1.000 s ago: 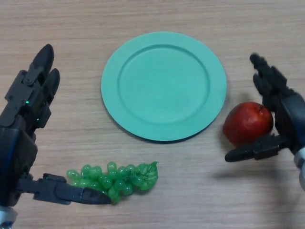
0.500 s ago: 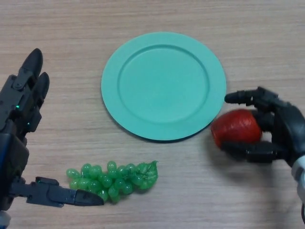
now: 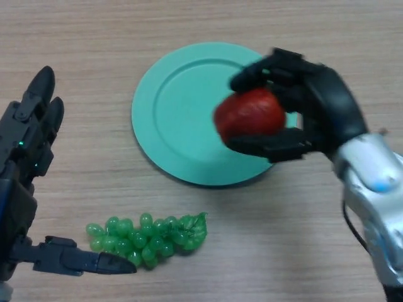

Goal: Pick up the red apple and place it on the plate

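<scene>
apple (image 3: 249, 114) over plate (image 3: 170, 113) right side, grapes (image 3: 150, 238) nearer

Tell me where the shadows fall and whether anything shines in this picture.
Head view: the round green plate throws a thin dark shadow along its near rim onto the wooden table, darkest below the right hand that is curled round the red apple. Head view: the bunch of green plastic grapes shows small bright glints.

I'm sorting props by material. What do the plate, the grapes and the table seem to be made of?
Plate: probably plastic or melamine, matte, an even flat teal with no glaze shine. Grapes: likely plastic or rubber imitation, translucent bright green with glossy highlights. Table: wood or wood-look laminate, matte, with fine straight grain lines; which one cannot be told.
</scene>
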`<control>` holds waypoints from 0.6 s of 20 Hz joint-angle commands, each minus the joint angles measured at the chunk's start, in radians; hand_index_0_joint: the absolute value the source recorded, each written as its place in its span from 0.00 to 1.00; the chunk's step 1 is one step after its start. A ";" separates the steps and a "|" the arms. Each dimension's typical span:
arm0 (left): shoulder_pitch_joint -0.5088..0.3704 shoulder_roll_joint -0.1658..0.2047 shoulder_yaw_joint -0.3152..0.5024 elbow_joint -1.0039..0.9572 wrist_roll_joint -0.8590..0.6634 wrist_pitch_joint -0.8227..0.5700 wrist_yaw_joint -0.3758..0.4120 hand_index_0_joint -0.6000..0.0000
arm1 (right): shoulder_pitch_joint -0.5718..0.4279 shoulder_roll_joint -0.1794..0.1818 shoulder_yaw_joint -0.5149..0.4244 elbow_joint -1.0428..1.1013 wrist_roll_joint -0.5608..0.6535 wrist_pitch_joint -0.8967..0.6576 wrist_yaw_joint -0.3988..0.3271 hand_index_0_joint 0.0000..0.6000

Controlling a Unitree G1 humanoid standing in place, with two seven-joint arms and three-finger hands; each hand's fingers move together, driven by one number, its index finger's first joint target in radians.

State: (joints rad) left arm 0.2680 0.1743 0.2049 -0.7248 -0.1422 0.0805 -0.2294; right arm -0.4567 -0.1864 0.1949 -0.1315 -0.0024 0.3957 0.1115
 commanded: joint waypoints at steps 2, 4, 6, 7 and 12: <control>0.005 0.016 0.065 -0.070 -0.069 -0.148 0.018 1.00 | -0.142 -0.004 0.067 0.151 0.009 -0.208 -0.137 1.00; 0.018 0.016 0.085 -0.072 -0.087 -0.149 0.011 1.00 | -0.190 -0.004 0.128 0.295 -0.038 -0.256 -0.187 1.00; 0.022 0.016 0.100 -0.084 -0.098 -0.130 0.010 1.00 | -0.236 -0.004 0.179 0.428 -0.143 -0.303 -0.230 1.00; 0.020 0.016 0.102 -0.088 -0.097 -0.123 0.012 1.00 | -0.249 -0.004 0.193 0.463 -0.162 -0.304 -0.245 1.00; 0.016 0.016 0.082 -0.090 -0.083 -0.121 0.024 1.00 | -0.244 -0.004 0.195 0.293 -0.199 -0.183 -0.151 0.00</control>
State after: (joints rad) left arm 0.2912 0.1731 0.2465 -0.7547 -0.2134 0.0783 -0.2293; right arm -0.6281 -0.1919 0.4464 0.2356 -0.1713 0.3399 -0.0241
